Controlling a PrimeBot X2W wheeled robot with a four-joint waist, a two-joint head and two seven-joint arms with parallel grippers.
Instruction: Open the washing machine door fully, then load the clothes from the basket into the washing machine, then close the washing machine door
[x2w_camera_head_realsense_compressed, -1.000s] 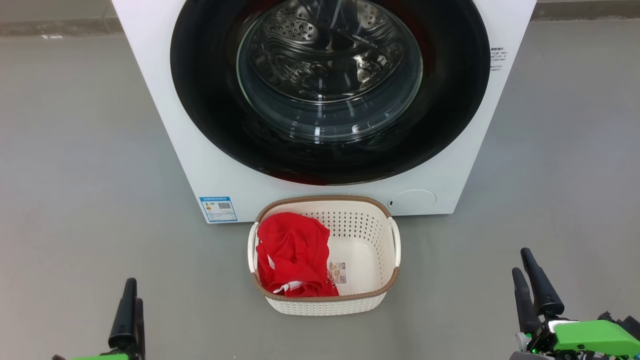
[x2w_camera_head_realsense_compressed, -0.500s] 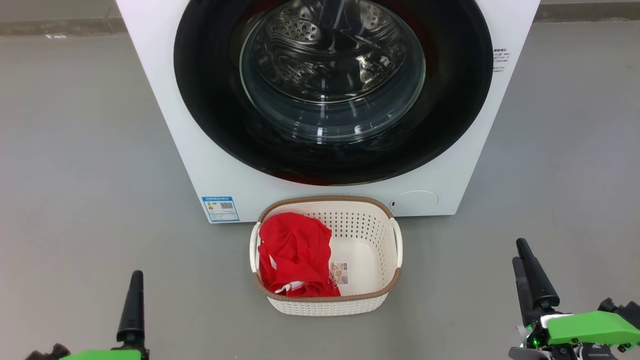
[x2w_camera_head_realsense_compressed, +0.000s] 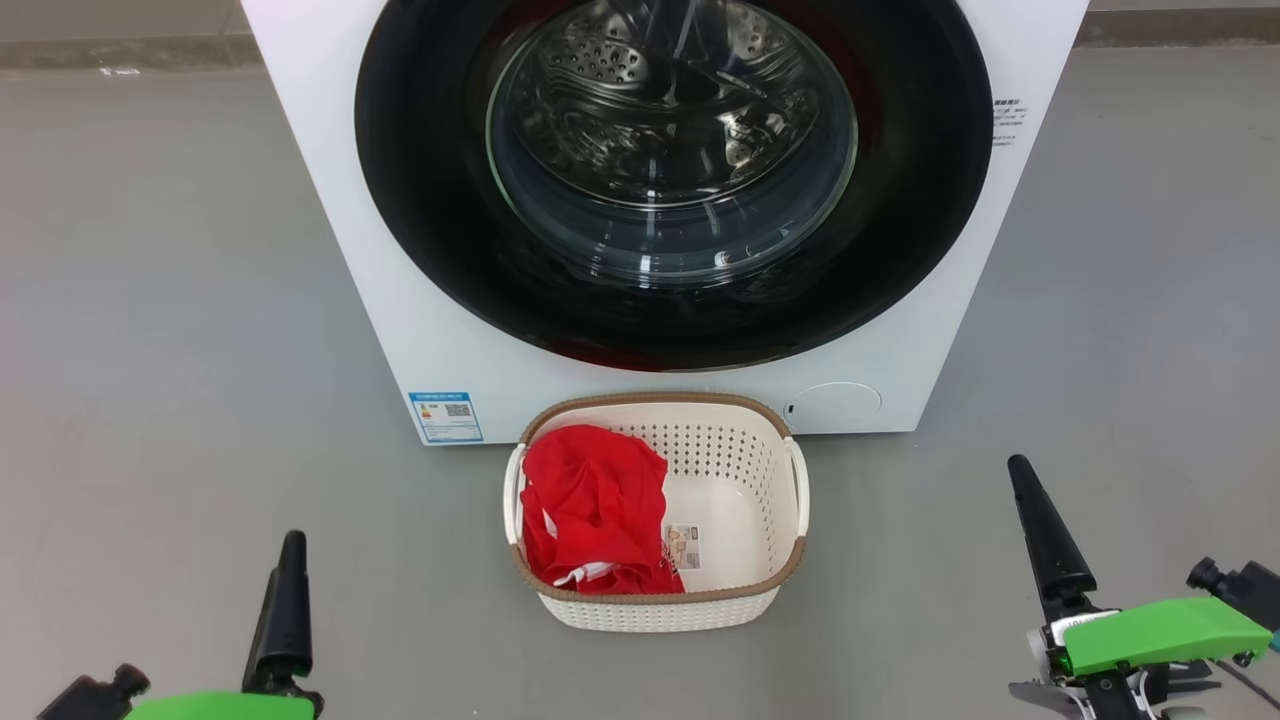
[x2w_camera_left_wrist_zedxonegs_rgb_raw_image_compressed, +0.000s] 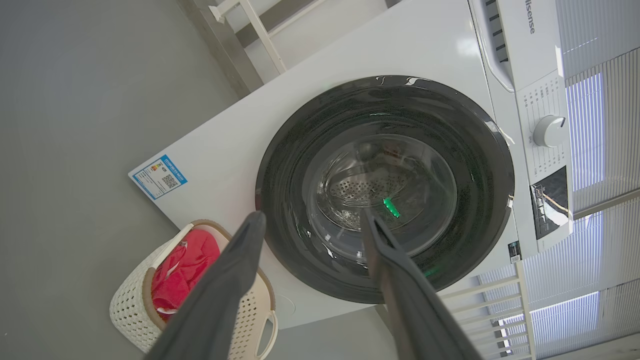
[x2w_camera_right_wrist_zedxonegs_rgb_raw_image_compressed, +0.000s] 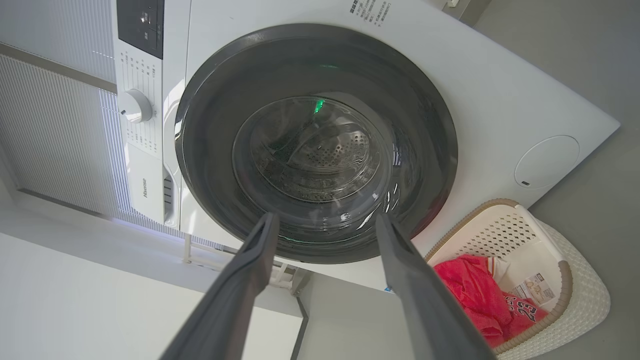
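Note:
The white washing machine (x2w_camera_head_realsense_compressed: 420, 330) stands ahead with its round black door (x2w_camera_head_realsense_compressed: 430, 200) closed; the steel drum shows through the glass window (x2w_camera_head_realsense_compressed: 670, 160). On the floor before it sits the cream basket (x2w_camera_head_realsense_compressed: 745, 500). The red clothes (x2w_camera_head_realsense_compressed: 590, 505) lie bunched in the basket's left half. My left gripper (x2w_camera_head_realsense_compressed: 292, 545) hovers low at the left, well short of the basket. My right gripper (x2w_camera_head_realsense_compressed: 1020, 470) hovers low at the right. In the wrist views both the left gripper (x2w_camera_left_wrist_zedxonegs_rgb_raw_image_compressed: 311, 215) and the right gripper (x2w_camera_right_wrist_zedxonegs_rgb_raw_image_compressed: 326, 217) are open and empty, pointing at the door (x2w_camera_left_wrist_zedxonegs_rgb_raw_image_compressed: 300, 150).
Grey floor (x2w_camera_head_realsense_compressed: 150, 350) spreads on both sides of the machine. A blue energy sticker (x2w_camera_head_realsense_compressed: 446, 416) and a round white hatch (x2w_camera_head_realsense_compressed: 833, 402) mark the machine's lower front. The control dial (x2w_camera_left_wrist_zedxonegs_rgb_raw_image_compressed: 548, 131) sits above the door, with window blinds (x2w_camera_left_wrist_zedxonegs_rgb_raw_image_compressed: 600, 125) behind the machine.
Both grippers have crept forward and inward toward the basket. The right one has rolled, so its two fingers now overlap as one. The camera has shifted slightly.

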